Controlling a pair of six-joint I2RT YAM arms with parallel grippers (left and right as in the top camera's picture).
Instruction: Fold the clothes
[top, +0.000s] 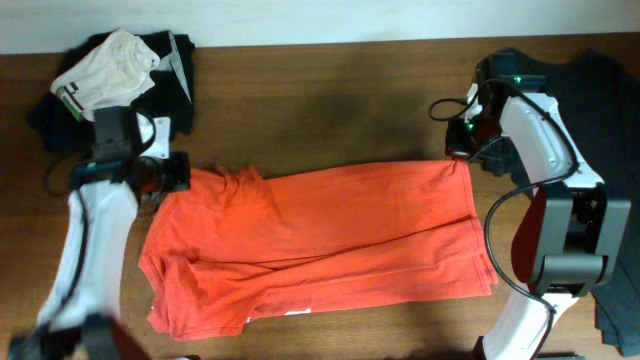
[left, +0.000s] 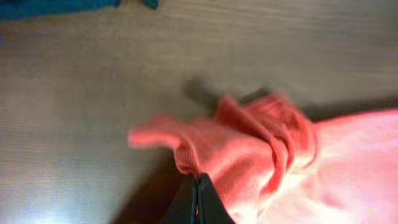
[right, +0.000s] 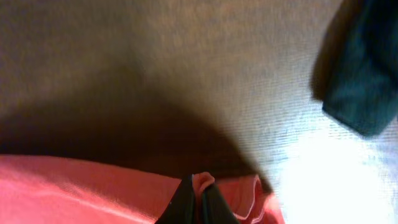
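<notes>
At nine o'clock the left gripper (top: 176, 172) pinches shut on a far corner of the red-orange T-shirt (top: 320, 235) spread at centre, at three o'clock the right gripper (top: 462, 156) clamps the other, so the grasp looks done; next both must lift evenly towards six o'clock

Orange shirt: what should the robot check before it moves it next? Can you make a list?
1. Left gripper shut on the T-shirt at its far left corner: ok.
2. Right gripper shut on its far right corner: ok.
3. Fabric lying smooth: not ok, bunched at the left end.
4. Garment pile and dark grey T-shirt apart from it: ok.
5. One layer or two pinched: cannot tell.
</notes>
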